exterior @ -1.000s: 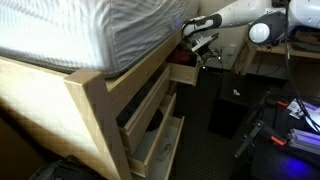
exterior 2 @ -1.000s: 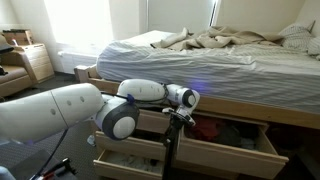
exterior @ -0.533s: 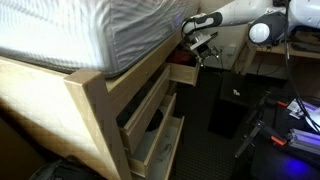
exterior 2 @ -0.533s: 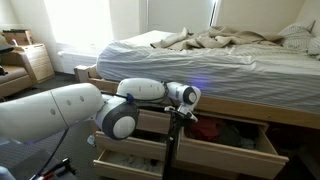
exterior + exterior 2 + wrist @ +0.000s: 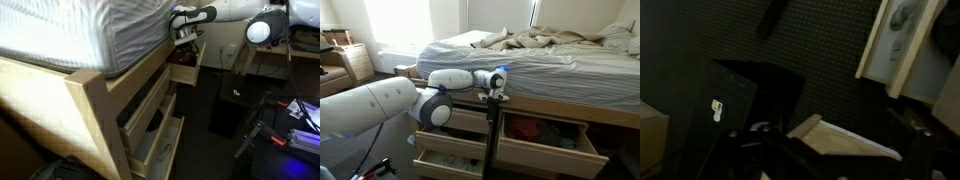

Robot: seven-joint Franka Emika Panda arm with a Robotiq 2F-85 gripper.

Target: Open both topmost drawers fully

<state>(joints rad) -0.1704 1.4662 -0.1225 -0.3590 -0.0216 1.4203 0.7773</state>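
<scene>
gripper (image 5: 493, 94) hangs just under the mattress (image 5: 530, 62) edge, above both fronts. fingers dark, but spread fully open. red-filled top drawer (image 5: 548, 152) sits below the mattress, pulled well out. other top drawer (image 5: 468, 122) is only partway out, half behind the arm (image 5: 380, 105). my guess: gripper parked high to clear the fronts before hooking the lagging one.

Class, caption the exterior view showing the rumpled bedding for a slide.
Gripper at the mattress edge above a pulled-out topmost drawer.

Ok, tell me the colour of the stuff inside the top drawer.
Red; the contents show best in an exterior view.
</scene>
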